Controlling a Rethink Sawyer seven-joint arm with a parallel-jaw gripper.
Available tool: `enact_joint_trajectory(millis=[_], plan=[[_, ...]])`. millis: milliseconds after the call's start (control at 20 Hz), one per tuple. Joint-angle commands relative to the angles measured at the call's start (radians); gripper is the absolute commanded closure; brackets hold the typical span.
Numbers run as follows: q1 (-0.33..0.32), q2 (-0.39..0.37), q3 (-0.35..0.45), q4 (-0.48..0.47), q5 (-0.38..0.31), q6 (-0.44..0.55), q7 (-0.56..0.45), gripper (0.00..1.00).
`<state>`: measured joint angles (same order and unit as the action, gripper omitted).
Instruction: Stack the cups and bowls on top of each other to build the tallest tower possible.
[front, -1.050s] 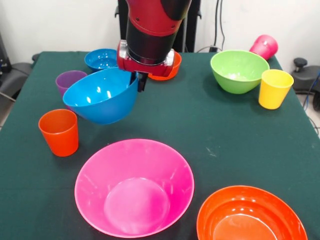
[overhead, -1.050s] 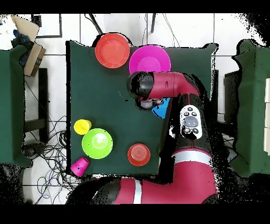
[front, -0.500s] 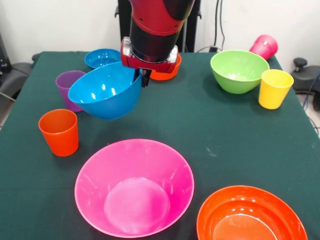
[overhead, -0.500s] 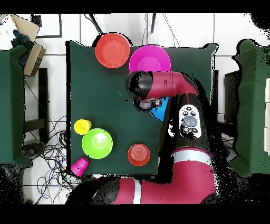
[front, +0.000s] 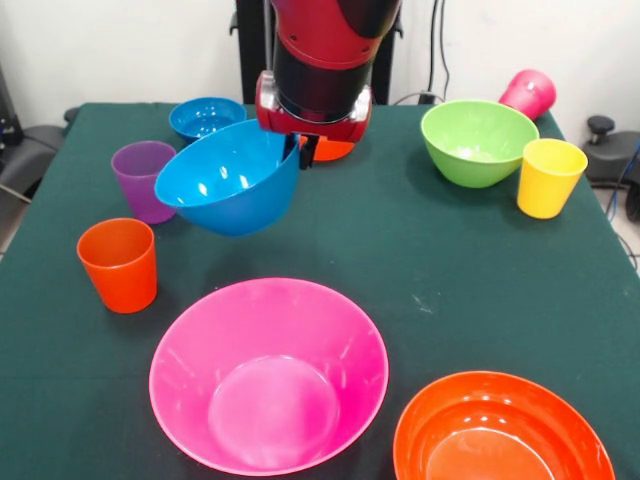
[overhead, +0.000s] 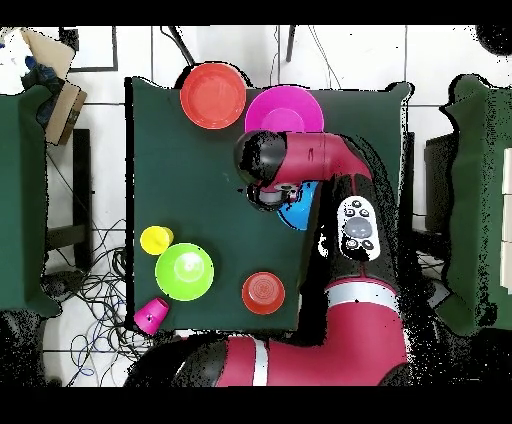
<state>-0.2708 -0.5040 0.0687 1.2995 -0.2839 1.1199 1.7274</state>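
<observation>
The medium blue bowl (front: 233, 178) hangs tilted above the counter (front: 420, 250), its mouth turned up and to the left, clear of the cloth and just beyond the pink bowl (front: 268, 372). The gripper (front: 305, 148) pinches its right rim, fingers closed on the wall, so the bowl dangles off one side.

This looks like the carry step: the bowl is lifted and in transit, most likely toward the pink bowl, the widest base on offer. The next move calls for bringing it over the pink bowl's centre, levelling or lowering it, and releasing only once it sits inside.

Around it: a purple cup (front: 143, 178) just beside the held bowl, an orange cup (front: 120, 263) nearer the front, a small blue bowl (front: 205, 116) behind, and a small orange bowl (front: 330, 148) mostly hidden by the wrist. To the right stand the green bowl (front: 478, 140) and yellow cup (front: 549, 176); the magenta cup (front: 529, 93) lies tipped at the far edge. The large orange bowl (front: 500, 430) sits at the front corner.
</observation>
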Motion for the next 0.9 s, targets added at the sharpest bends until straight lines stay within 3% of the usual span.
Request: enact_joint_trajectory(millis=[50,900], plan=[[-0.012,-0.002,0.108,-0.045,0.02,0.105,-0.095,1.0],[-0.058,0.009,0.157,-0.085,0.027,0.14,-0.132,1.0]])
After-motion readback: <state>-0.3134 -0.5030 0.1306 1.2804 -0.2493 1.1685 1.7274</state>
